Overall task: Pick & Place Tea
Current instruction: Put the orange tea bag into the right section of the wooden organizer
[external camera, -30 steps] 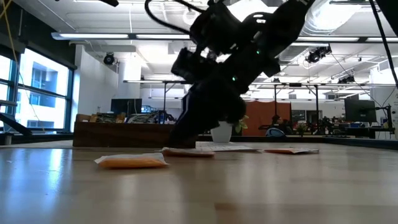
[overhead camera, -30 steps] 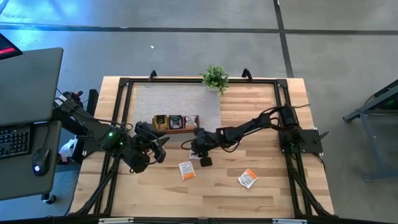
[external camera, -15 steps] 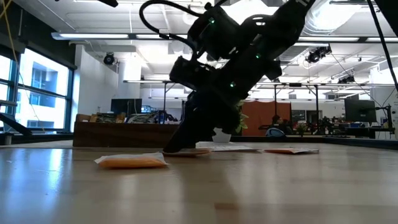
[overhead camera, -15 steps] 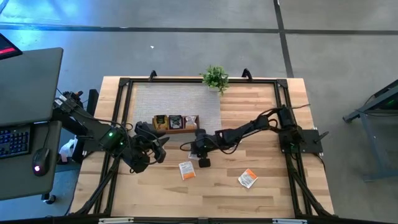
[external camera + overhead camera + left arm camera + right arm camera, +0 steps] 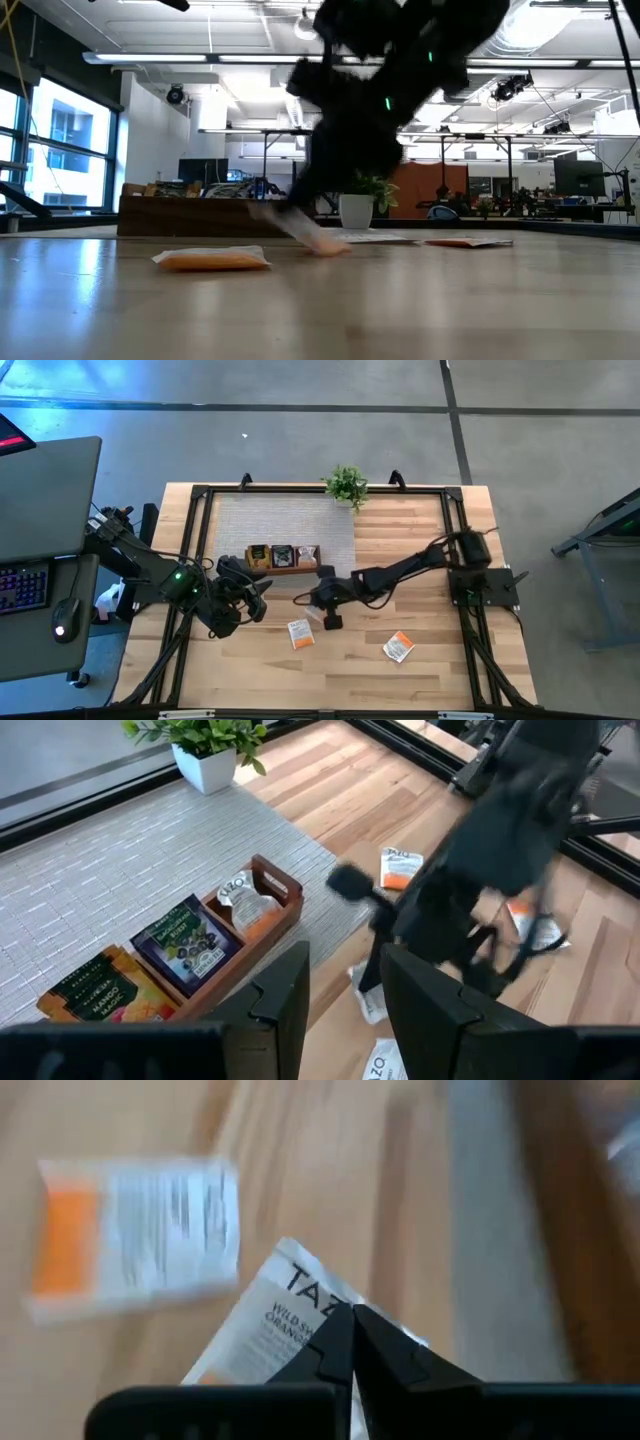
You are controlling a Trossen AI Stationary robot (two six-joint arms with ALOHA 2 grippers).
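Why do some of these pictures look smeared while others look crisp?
Low view: the right arm's end effector and its tea sachet are streaked, backlit by bright ceiling lights. Right wrist view: the loose sachet on the table is smeared. High view: everything looks sharp, including the tray.

Counted from above: 2 orange-and-white tea sachets lie loose on the wood in front of the wooden tray (image 5: 283, 557): 1 (image 5: 306, 598) nearer the tray, 1 (image 5: 300, 633) farther off. The tray holds sachets in 3 compartments. 1 potted plant (image 5: 346, 485) stands behind the tray. 2 robot arms.
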